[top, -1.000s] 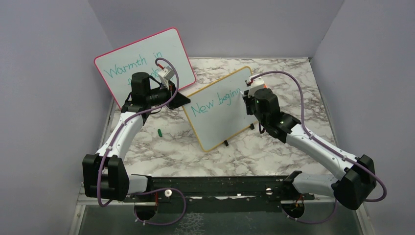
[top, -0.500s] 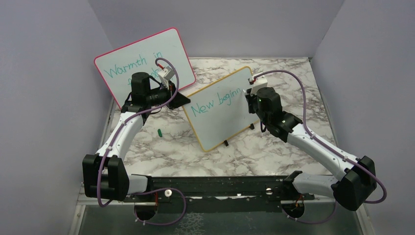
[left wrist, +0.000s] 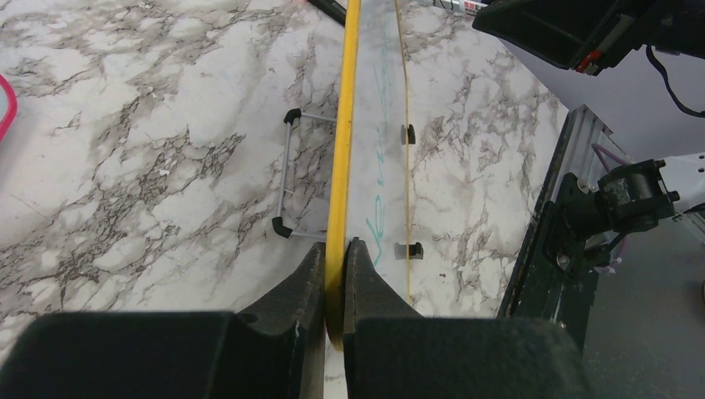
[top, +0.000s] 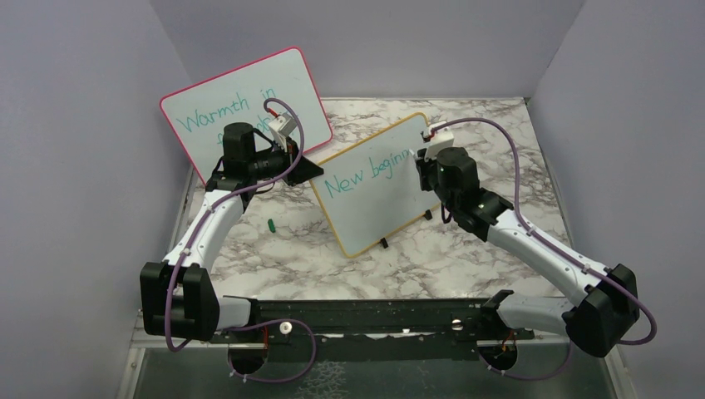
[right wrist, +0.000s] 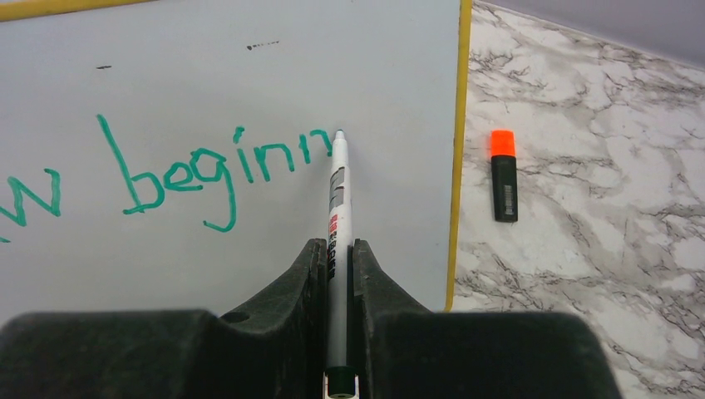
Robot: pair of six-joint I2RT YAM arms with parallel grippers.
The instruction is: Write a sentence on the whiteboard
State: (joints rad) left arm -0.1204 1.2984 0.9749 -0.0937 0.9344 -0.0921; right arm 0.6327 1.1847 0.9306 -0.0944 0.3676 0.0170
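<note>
Jaws, left gripper (left wrist: 336, 249): pinched on the whiteboard (left wrist: 378, 100) frame — board steadied for writing
Jaws, right gripper (right wrist: 337, 247): clamped on the marker (right wrist: 337, 191) — tip set at the sentence (right wrist: 220, 174), unfinished

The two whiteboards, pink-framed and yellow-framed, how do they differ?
The pink-framed whiteboard is larger and set further back than the yellow-framed whiteboard. The pink one reads "Warmth in", with the rest hidden; the yellow one reads "New beginn". Both are white, with rounded frames and teal handwriting.
</note>
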